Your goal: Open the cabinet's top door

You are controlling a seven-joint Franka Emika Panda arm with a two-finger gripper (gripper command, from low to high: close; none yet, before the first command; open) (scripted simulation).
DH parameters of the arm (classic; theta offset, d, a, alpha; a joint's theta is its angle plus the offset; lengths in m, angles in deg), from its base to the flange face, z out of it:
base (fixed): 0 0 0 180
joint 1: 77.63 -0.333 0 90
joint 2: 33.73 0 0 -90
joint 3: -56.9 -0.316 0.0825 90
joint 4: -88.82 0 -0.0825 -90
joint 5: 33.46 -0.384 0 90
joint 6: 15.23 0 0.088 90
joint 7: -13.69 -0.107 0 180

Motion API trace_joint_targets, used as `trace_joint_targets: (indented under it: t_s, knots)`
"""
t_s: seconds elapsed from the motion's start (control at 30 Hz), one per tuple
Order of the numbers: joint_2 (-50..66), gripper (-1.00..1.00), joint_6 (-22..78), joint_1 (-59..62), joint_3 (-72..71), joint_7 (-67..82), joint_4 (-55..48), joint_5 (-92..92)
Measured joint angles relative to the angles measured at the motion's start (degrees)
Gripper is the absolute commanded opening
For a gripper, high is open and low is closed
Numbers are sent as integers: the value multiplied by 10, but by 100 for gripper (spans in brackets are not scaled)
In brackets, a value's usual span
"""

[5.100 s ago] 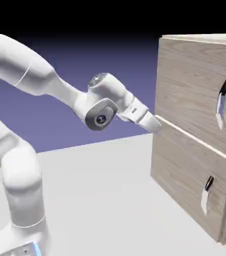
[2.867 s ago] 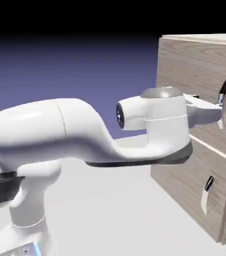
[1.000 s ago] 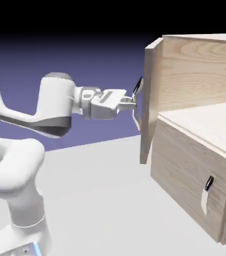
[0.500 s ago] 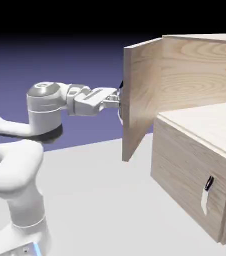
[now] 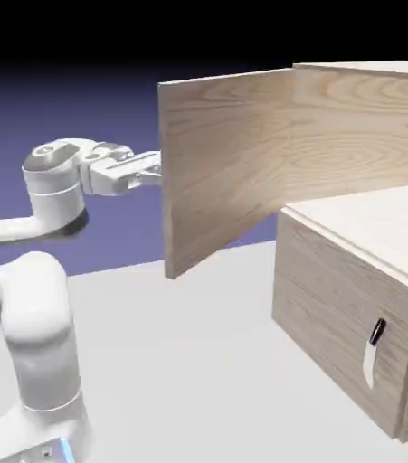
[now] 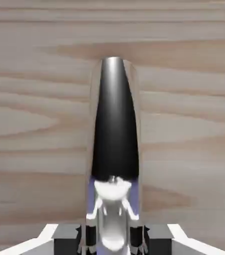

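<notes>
Swinging wide now: the top door point(image 5: 221, 163) stands far out from the cabinet point(image 5: 352, 298), its inner wood face turned to the exterior view and its free edge out at the left, well clear of the box. The end effector point(image 5: 153, 169) sits just behind that free edge, and the hand view shows it clamped tight on the slim black-and-silver bar handle point(image 6: 115, 129), the grey fingertips point(image 6: 87, 238) pinching the silvery lower stem with wood grain filling everything behind. So the grip is closed right down and it holds the handle, nothing else. The upper compartment looks fully exposed, with the pale shelf point(image 5: 379, 222) in plain sight, while the lower door point(image 5: 343, 335) stays flush with its own handle point(image 5: 373, 351) untouched. By my reading the job is all but done; what remains is to finish the arc cleanly. The pull should follow the hinge's circle rather than drag straight back, with the wrist turning along with the panel so the bar isn't twisted out of the pinch. Overdriving against the hinge stop is the risk, so ease off near the end, then release and back away over the worktop point(image 5: 180, 362).
</notes>
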Motion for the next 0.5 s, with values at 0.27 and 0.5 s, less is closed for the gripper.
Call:
trace_joint_targets:
  t_s: [0.27,0.5]
  knots:
    - [-138,-100,-61,116,-83,146,-2,-198]
    - [-138,-100,109,179,-160,158,-139,-262]
